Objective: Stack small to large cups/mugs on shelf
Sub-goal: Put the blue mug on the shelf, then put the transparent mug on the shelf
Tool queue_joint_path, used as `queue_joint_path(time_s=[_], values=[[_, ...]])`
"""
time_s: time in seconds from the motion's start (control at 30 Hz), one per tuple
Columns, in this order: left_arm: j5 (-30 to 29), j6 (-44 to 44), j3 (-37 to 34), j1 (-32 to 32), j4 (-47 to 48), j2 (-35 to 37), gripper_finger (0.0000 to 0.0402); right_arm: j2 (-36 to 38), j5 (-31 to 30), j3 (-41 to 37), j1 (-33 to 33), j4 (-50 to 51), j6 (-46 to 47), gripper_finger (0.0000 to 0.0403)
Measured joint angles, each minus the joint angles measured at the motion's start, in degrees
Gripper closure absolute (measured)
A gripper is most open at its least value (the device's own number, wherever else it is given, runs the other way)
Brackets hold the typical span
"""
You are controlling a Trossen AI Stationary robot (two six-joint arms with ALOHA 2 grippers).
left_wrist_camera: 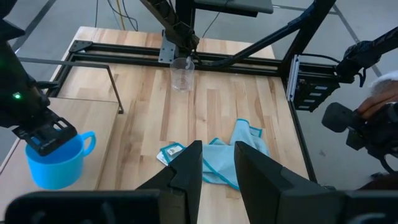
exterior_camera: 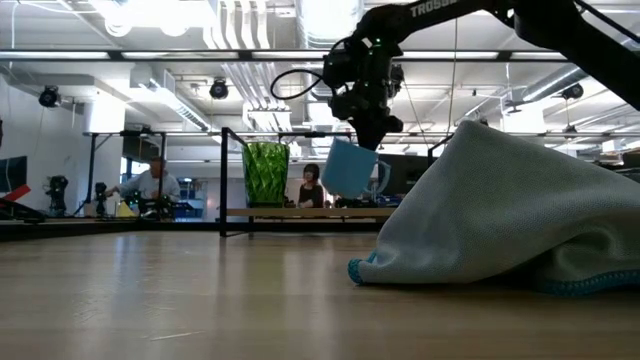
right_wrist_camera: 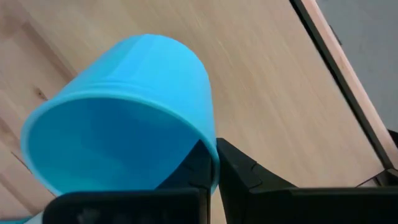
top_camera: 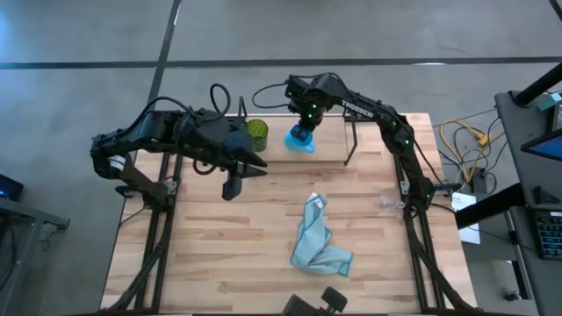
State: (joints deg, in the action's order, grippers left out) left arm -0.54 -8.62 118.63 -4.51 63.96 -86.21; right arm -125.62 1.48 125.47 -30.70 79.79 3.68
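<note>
The right claw (top_camera: 303, 132), pinched on the blue mug's (top_camera: 301, 139) rim, holds it tilted above the shelf (top_camera: 290, 149). Next: level it and lower it beside the green cup (top_camera: 257, 133). The left claw (left_wrist_camera: 217, 163) hovers empty, slightly parted.

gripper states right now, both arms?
Left gripper: open, holding nothing, above the table.
Right gripper: shut on the bright blue plastic mug with a handle, tilted in the air above the shelf.

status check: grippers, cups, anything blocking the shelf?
Right gripper shut on blue cup, tilted above shelf. Left gripper open, idle. Green cup on shelf; glass cup on table. Nothing blocking.
</note>
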Motion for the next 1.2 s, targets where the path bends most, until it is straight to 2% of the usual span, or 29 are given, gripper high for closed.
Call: queue_joint_path(time_s=[0.67, 1.2], values=[[0.0, 0.0, 0.0, 0.0, 0.0, 0.0, 0.0322, 0.0, 0.0, -4.1, -0.1, -5.1, 0.4, 0.0392], [0.0, 0.0, 0.0, 0.0, 0.0, 0.0, 0.0322, 0.0, 0.2, -4.1, -0.1, -5.8, -0.8, 0.0314]])
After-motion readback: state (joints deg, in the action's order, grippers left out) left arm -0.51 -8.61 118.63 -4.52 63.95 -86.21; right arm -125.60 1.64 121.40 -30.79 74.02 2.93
